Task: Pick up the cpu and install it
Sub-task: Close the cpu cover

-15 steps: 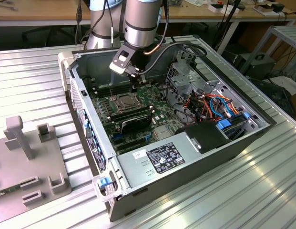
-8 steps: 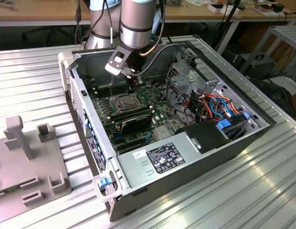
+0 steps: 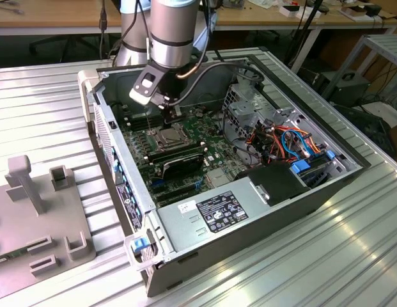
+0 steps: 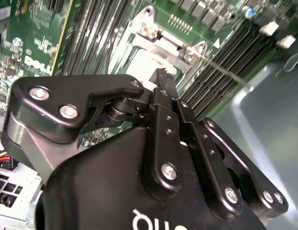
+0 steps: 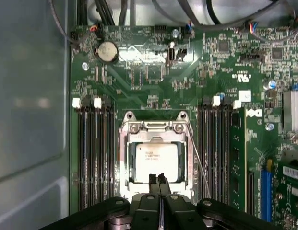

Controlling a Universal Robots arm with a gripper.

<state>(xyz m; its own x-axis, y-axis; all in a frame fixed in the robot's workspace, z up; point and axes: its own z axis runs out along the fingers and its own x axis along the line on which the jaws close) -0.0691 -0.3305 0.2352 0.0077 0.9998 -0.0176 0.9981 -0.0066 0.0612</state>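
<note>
The cpu (image 5: 156,160), a small silver-grey square, lies flat inside the metal socket frame (image 5: 153,128) on the green motherboard (image 5: 153,72). In the first wrist view my gripper (image 5: 158,178) hovers just over the cpu's near edge with its two black fingers pressed together, shut and holding nothing. A thin lever wire (image 5: 199,165) slants along one side of the socket. In the exterior view the gripper (image 3: 171,114) hangs inside the open computer case, just above the socket (image 3: 166,136). In the second wrist view the fingers (image 4: 162,79) point down at the socket frame (image 4: 160,45).
Black memory slots (image 5: 93,153) flank the socket on both sides, and memory sticks (image 3: 176,160) stand near it. Case walls (image 3: 121,160), cable bundles (image 3: 281,137) and a power supply (image 3: 217,214) surround the board. A grey fixture (image 3: 38,204) sits on the table at the exterior view's left.
</note>
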